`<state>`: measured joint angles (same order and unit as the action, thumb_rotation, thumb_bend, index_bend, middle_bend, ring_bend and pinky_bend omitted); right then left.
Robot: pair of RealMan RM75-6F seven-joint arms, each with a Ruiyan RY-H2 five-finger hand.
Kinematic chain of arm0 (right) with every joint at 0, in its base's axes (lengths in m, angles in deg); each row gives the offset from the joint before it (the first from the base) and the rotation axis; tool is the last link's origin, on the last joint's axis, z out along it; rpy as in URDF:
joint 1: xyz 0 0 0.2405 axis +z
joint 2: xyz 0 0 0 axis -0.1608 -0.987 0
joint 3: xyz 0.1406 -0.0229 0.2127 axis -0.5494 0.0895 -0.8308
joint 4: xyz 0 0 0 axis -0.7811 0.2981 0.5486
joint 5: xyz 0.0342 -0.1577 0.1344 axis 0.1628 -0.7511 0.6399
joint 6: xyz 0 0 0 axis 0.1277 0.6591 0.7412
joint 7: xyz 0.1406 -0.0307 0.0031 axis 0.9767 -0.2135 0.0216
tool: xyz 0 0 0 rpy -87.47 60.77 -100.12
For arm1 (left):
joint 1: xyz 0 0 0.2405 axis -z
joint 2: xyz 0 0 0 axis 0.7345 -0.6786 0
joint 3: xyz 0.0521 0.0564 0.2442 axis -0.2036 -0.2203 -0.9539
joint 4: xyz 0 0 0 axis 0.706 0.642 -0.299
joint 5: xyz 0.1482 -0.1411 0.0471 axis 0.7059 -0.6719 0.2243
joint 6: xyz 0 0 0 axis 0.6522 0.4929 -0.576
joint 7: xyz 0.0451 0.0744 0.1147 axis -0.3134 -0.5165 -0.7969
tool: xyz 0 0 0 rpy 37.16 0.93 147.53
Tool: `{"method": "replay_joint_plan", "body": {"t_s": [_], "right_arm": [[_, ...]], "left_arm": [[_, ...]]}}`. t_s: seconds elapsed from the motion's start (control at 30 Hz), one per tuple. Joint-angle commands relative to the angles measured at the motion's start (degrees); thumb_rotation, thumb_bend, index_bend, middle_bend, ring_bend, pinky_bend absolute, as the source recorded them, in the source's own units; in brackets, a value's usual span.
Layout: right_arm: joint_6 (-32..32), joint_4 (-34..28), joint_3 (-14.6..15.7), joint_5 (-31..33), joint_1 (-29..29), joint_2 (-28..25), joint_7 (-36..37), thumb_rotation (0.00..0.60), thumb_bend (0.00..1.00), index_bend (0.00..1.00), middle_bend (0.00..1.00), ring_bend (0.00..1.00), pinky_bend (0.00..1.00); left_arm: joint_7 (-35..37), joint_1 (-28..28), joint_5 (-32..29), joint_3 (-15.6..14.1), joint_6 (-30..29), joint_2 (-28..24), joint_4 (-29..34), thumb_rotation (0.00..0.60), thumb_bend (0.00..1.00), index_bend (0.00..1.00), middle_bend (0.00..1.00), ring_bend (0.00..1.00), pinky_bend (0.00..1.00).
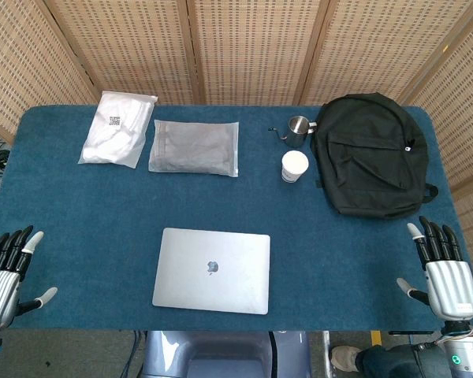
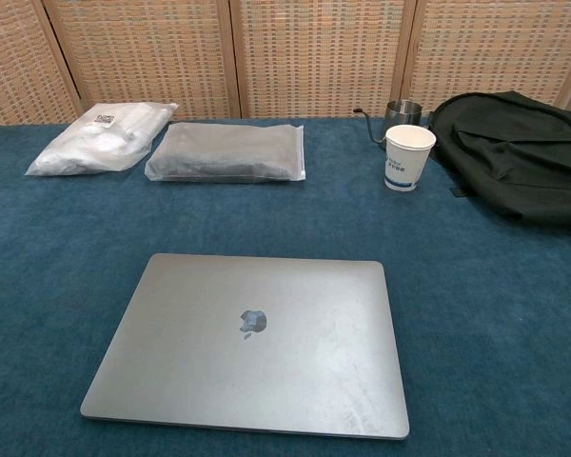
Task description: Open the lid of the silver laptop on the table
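1. My laptop [image 1: 211, 270] is matte silver with a darker logo in the middle of the lid.
2. The table [image 1: 79, 213] has a deep teal-blue cover.
3. The backpack [image 1: 372, 154] is plain black.
4. The paper cup [image 1: 294, 166] is white with blue print, and the little pitcher [image 1: 299, 128] is shiny steel.
5. One bag [image 1: 119, 127] is white, the other pouch [image 1: 194, 147] grey.
6. My left robot hand [image 1: 6, 276] and right robot hand [image 1: 443, 272] are silver with black fingers and pale tips.
7. The screens [image 1: 244, 47] are woven tan.
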<state>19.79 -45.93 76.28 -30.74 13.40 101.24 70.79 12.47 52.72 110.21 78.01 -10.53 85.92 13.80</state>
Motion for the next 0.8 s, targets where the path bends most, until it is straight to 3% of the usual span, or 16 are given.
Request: {"method": "replay_joint_plan", "body": {"t_s": [0.03,0.2,0.33,0.53,0.8], "right_arm": [[-0.03,0.00,-0.13,0.25,-0.03,-0.03,0.33,0.600,0.00,0.00,0.00,0.00,0.00],[0.10,0.03,-0.33,0.68,-0.21,-0.23,1.45,0.600,0.00,0.00,0.00,0.00,0.00],[0.09,0.02,-0.32,0.53,-0.22,-0.38,2.05,0.600,0.00,0.00,0.00,0.00,0.00],[0.29,-0.28,-0.20,0.06,-0.30,-0.59,2.37,0.600,0.00,0.00,0.00,0.00,0.00],[-0.23,-0.02,-0.37,0.70,-0.25,-0.90,3.85,0.600,0.00,0.00,0.00,0.00,0.00]], "left_arm": [[0.92,-0.08,0.66,0.37,0.70,-0.01,-0.50,0.600,0.00,0.00,0.00,0.00,0.00],[3.38,1.26,3.35,0.23,3.04,0.30,-1.00,0.600,0.00,0.00,0.00,0.00,0.00],[6.77,5.49,11.52,-1.19,7.09,1.47,-2.11,0.600,0.00,0.00,0.00,0.00,0.00],[2.53,11.59,19.43,-1.03,14.32,6.11,-1.66,0.600,0.00,0.00,0.00,0.00,0.00],[-4.29,17.48,20.85,1.59,24.19,14.07,-3.34,0.600,0.00,0.00,0.00,0.00,0.00]]}}
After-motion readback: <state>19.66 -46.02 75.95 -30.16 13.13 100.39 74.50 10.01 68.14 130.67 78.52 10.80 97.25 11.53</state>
